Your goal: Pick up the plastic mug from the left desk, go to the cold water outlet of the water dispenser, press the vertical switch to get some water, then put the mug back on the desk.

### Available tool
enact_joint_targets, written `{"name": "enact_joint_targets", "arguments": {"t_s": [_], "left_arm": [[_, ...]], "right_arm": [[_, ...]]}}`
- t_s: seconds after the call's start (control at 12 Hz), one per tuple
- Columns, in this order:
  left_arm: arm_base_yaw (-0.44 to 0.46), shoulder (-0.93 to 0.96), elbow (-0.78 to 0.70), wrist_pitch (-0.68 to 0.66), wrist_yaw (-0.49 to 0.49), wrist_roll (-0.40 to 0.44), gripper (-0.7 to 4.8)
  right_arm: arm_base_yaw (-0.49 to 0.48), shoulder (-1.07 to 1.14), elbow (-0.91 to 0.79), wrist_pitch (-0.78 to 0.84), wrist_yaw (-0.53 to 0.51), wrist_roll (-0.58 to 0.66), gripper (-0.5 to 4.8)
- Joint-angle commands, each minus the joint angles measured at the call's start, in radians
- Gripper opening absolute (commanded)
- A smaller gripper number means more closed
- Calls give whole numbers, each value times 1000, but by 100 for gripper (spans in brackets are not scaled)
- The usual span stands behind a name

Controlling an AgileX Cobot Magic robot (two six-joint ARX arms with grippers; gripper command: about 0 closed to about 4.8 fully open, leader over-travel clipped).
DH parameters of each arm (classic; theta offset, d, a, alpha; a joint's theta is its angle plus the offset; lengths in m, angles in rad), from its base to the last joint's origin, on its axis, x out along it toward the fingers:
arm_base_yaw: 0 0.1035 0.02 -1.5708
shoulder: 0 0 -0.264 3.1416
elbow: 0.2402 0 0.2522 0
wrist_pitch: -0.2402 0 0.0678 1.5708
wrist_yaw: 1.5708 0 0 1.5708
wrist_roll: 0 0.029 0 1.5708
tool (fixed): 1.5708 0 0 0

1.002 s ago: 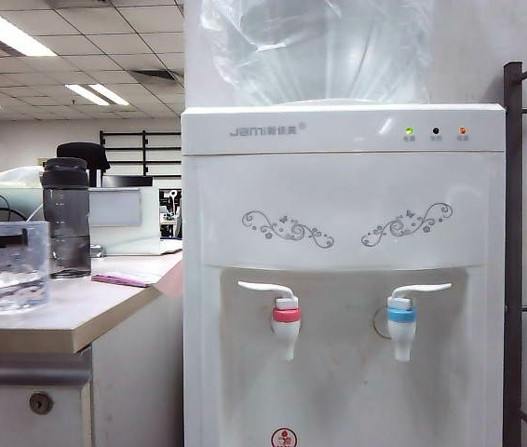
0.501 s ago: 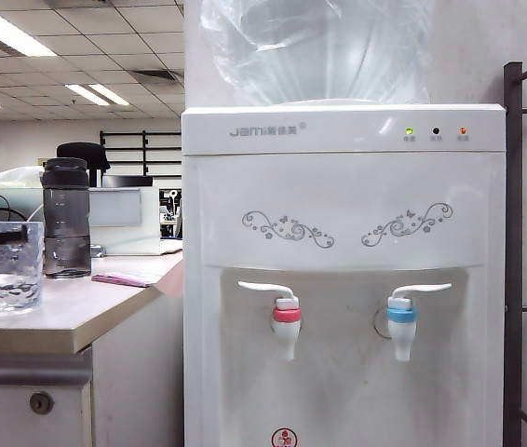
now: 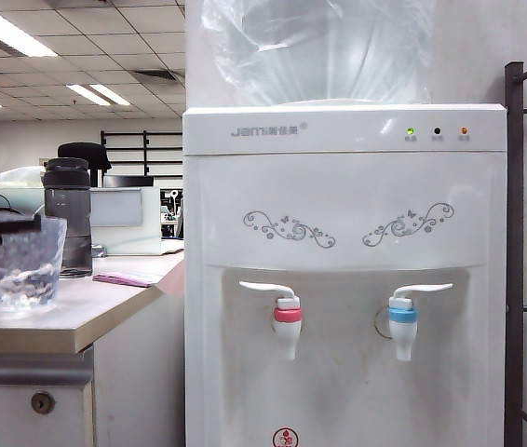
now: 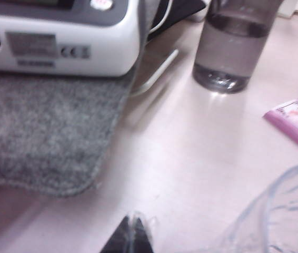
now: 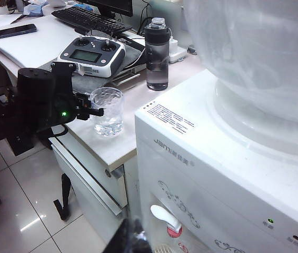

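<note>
Two grippers share the work, and only the left gripper (image 3: 33, 223) is engaged: its dark fingers are clamped on the rim of the plastic mug (image 3: 24, 261), near the front edge of the left desk (image 3: 105, 307). The mug leans, its top tipped toward the dispenser side, which suggests the one-sided rim pinch is tilting it off its base at the start of the lift. Gripping the rim rather than the wall probably leaves the mug's mouth free to go under a tap. Behind it stands the grey bottle (image 3: 66, 216), with a pink packet (image 3: 126, 278) lying beside, both apart from the mug. The right gripper (image 5: 133, 240) hangs high near the top of the water dispenser (image 3: 338, 186), its jaws together and holding nothing, seemingly parked clear of the route. The cold water outlet (image 3: 402, 321) with its blue collar and the vertical switch (image 3: 424, 291) above it sit untouched, so filling has not begun.
</note>
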Motion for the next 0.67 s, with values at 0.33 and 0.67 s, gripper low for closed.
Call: {"name": "enact_joint_targets", "arguments": {"t_s": [0.33,0.67], "left_arm": [[0,-184,0,-6,251,6,-6],[-1,-528,0,-260,397,6,-6]], "right_arm": [[-1,-1,4,11,1,-2,-1],[-1,-2,4,11,2,-2,-1]]}}
